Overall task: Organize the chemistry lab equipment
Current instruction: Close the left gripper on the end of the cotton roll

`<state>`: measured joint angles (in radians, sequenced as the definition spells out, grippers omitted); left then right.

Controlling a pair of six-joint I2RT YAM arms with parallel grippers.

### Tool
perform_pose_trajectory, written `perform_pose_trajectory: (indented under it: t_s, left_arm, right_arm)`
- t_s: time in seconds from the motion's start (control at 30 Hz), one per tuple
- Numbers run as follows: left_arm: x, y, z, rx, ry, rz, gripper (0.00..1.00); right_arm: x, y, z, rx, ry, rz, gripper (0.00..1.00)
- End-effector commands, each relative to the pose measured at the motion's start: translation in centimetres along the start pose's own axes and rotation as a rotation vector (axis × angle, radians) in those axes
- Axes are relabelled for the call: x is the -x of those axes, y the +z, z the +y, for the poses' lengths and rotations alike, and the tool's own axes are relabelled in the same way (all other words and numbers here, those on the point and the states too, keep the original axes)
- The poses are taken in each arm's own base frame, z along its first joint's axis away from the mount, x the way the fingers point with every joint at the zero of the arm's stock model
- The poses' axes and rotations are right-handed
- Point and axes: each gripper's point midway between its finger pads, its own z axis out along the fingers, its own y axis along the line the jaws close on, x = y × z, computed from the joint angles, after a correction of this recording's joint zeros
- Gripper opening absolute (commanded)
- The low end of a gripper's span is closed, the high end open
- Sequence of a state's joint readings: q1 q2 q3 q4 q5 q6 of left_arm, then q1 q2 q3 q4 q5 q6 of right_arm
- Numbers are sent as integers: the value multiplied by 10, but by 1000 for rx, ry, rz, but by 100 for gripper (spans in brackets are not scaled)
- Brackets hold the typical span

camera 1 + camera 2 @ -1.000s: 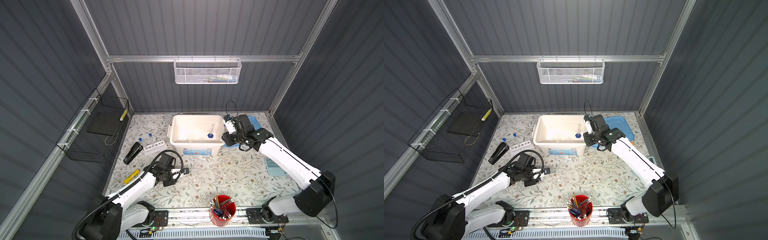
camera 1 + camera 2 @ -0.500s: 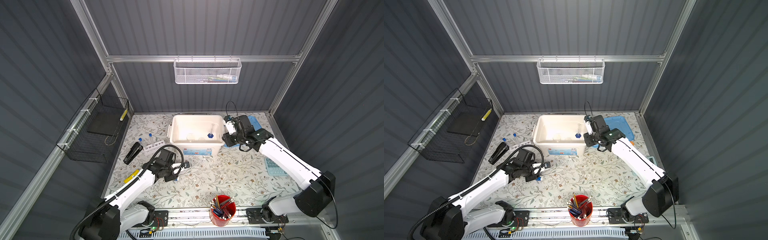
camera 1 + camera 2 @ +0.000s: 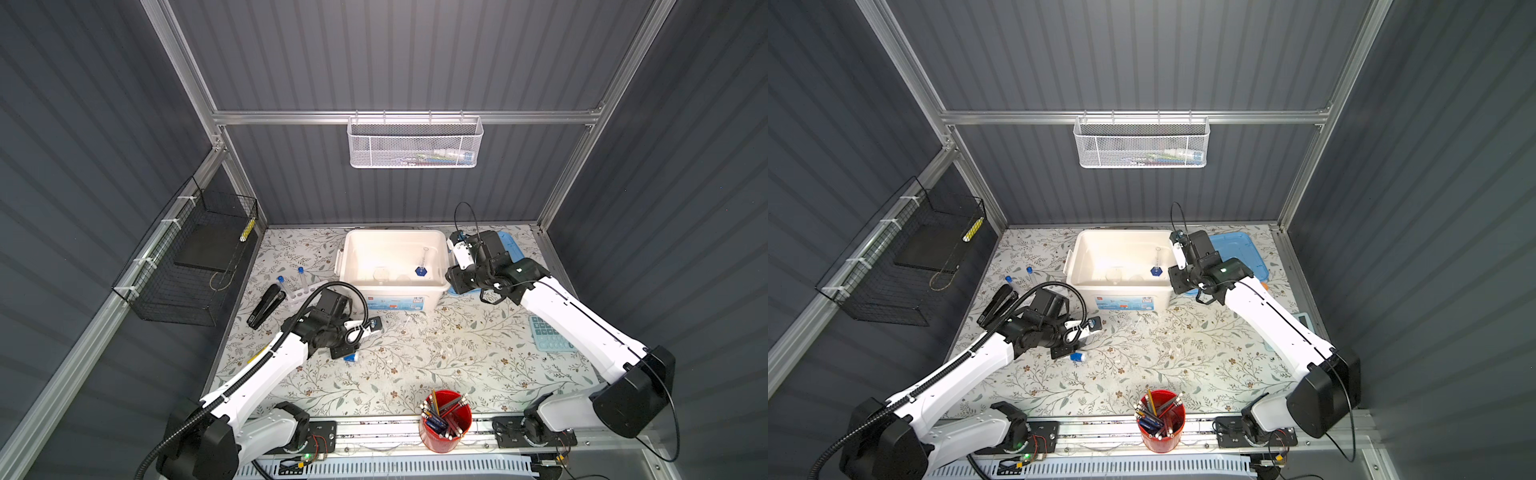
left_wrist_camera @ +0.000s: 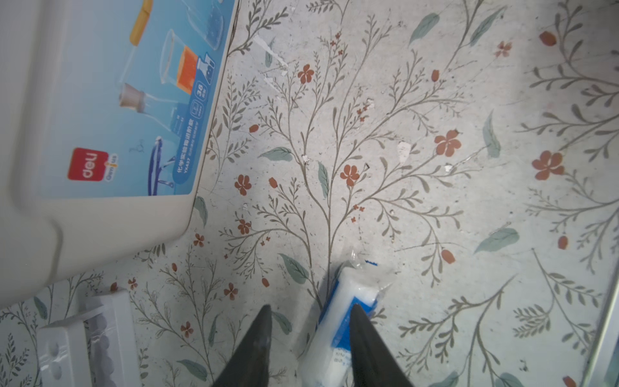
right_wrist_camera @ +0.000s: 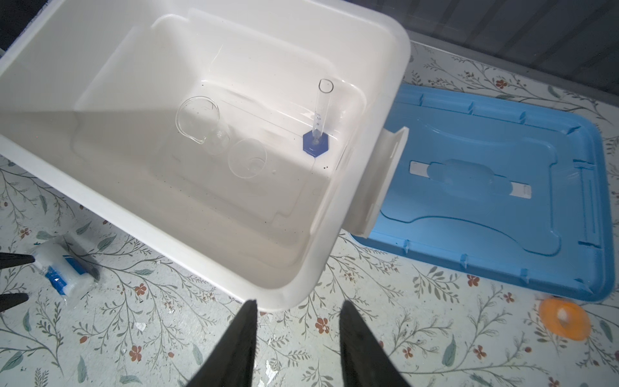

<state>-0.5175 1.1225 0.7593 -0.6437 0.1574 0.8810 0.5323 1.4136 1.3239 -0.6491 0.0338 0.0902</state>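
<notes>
At 6 o'clock, right on the near edge of the table (image 3: 415, 374), the red cup (image 3: 446, 419) stands packed with pencils.

Up to 8 o'clock, and here's the left gripper (image 4: 311, 306), low over the floral cloth. Its jaws are partly apart and clamp nothing. A white packet (image 4: 348, 295) with a blue label lies at the tips, and one finger (image 4: 360, 323) overlaps its edge. Whether they touch, I can't tell. In the right wrist view the packet lies just past those tips.

Over at 3 o'clock the pale blue calculator (image 3: 548, 336) lies flat beside the right arm. At 9 o'clock there's the black stapler (image 3: 266, 305). Just beside it at 10 o'clock is the white rack (image 3: 305, 291), with two blue-capped tubes (image 3: 300, 276) upright in it.

On to 12 o'clock, where the white bin (image 3: 395, 297) sits open. Inside, near its 3 o'clock wall, the measuring cylinder (image 5: 316, 130) stands upright on its blue hexagonal foot. A spouted beaker (image 5: 199, 119) and a smaller round-mouthed glass (image 5: 248, 157) sit close together mid-floor.

The right gripper (image 5: 299, 303) hovers at 1 o'clock, off the bin's near right corner. Its jaws are partly apart and empty.

The blue lid (image 5: 485, 187) lies flat at 2 o'clock, against the bin's handle side. An orange disc (image 5: 562, 318) sits just beside the lid's near corner.

Farthest back, a white mesh basket (image 3: 415, 143) hangs on the wall.
</notes>
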Motion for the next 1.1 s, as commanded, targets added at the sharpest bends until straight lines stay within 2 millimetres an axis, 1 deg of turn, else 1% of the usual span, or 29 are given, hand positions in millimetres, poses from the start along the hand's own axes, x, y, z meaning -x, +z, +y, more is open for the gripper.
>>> perform_pose_trajectory:
  t_s: [0.0, 0.07, 0.17, 0.27, 0.4, 0.57, 0.7, 0.8, 1.07]
  left_arm:
    - [-2, -3, -19, -79, 31, 16, 43]
    - [-2, -4, -22, -78, 57, 29, 47]
    - [-6, -3, -33, -82, 121, 50, 49]
    - [-12, 4, -40, -87, 168, 78, 49]
    - [-8, 15, -49, -103, 170, 75, 47]
    - [-12, 25, -59, -128, 196, 94, 46]
    - [-17, 30, -60, -119, 206, 110, 44]
    - [-22, 33, -55, -85, 199, 128, 42]
    - [-26, 42, -52, -47, 172, 133, 40]
  right_arm:
    - [-5, -1, -4, -17, 13, 13, 43]
    - [-4, -2, -5, -23, 12, 12, 43]
    - [-5, -2, -6, -30, 14, 15, 43]
    - [-5, -1, -7, -34, 18, 17, 42]
    - [-5, 1, -6, -31, 21, 26, 42]
    - [-6, 1, -8, -39, 18, 31, 43]
    - [-8, 3, -8, -38, 20, 37, 42]
    - [-8, 4, -7, -37, 20, 37, 42]
    - [-10, 4, -7, -36, 20, 35, 42]
